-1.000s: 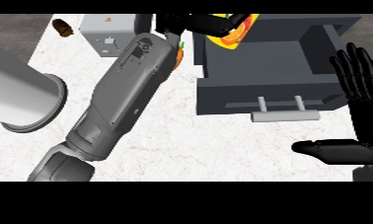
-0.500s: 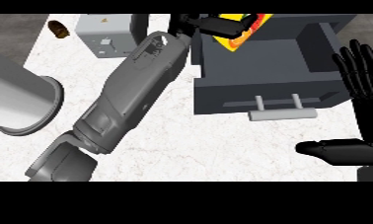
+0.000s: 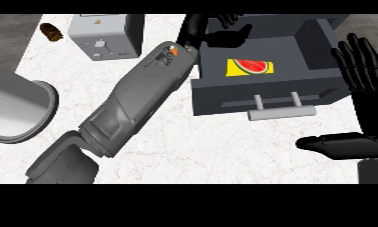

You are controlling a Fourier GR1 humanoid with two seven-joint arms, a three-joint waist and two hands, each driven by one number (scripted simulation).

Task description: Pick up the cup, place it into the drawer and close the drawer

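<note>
Head view, looking down: the left hand [image 3: 215, 30] is hanging over the back left corner of the open dark grey box-shaped drawer [image 3: 317, 46], fingers relaxed and spread, holding nothing. The yellow cup with the watermelon picture [image 3: 251, 67] is lying on the drawer floor, just below that hand and apart from its fingers. The drawer's light grey bar handle [image 3: 279, 113] is sticking out toward the viewer over the white marbled bench [image 3: 184, 141]. The right hand [image 3: 358, 81] is resting at the right edge, fingers straight and pointing up, thumb out to the side. A grey boxy toaster-like appliance [image 3: 107, 35] is sitting top left, a small brown object [image 3: 51, 31] beside it, and a shiny metal pot [image 3: 22, 103] is poking in at the left edge.
</note>
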